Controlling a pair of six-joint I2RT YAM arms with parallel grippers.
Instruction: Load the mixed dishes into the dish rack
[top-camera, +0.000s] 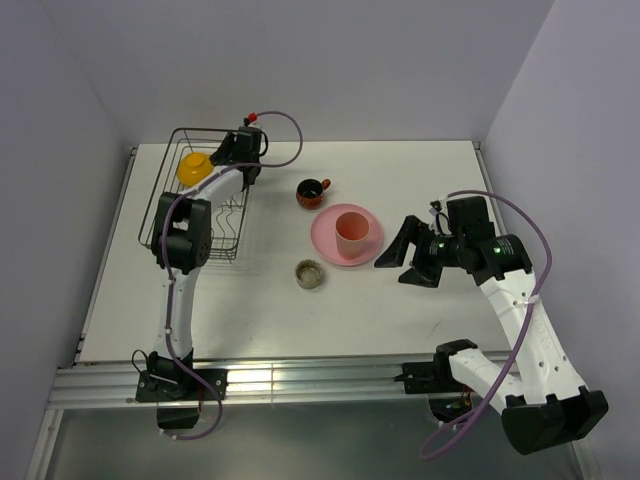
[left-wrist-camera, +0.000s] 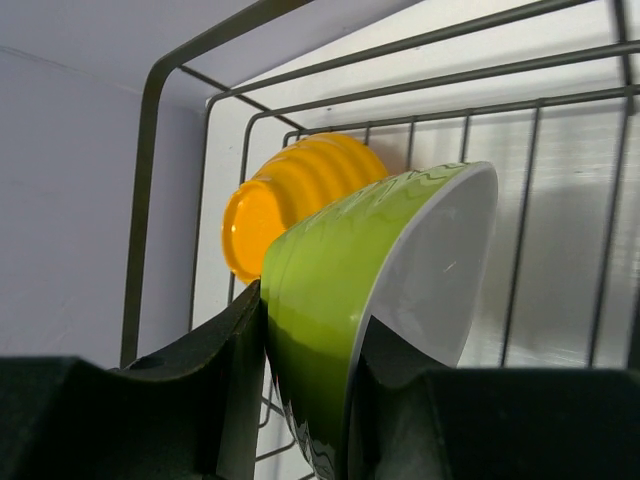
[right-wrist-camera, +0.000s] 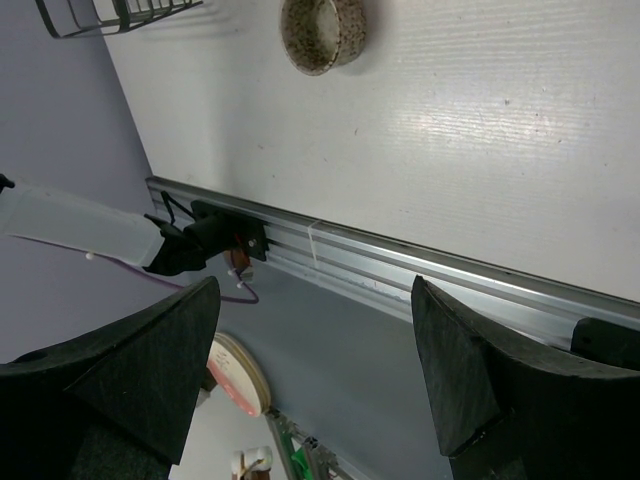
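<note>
Grips yellow-green-sided white bowl (left-wrist-camera: 330, 300) in left jaws at dish rack (left-wrist-camera: 141, 200), cropped at base, half-hiding orange bowl (left-wrist-camera: 290, 190); holds right jaws spread, empty, over counter (right-wrist-camera: 480, 130).

Left arm (top-camera: 190, 235) reaches into the dish rack (top-camera: 228, 225) at far left. The left gripper (top-camera: 240, 155) is over the rack's far right corner, fingers hidden from this angle. Orange-yellow bowl (top-camera: 194, 167) sits in the rack. On the table (top-camera: 420, 180): mug (top-camera: 313, 192), pink tumbler (top-camera: 351, 232) upright on the pink plate (top-camera: 330, 245), and small grey-brown dish (top-camera: 309, 273) near the plate. Right gripper (top-camera: 395, 268) is just right of the plate, fingers spread, holding nothing.
</note>
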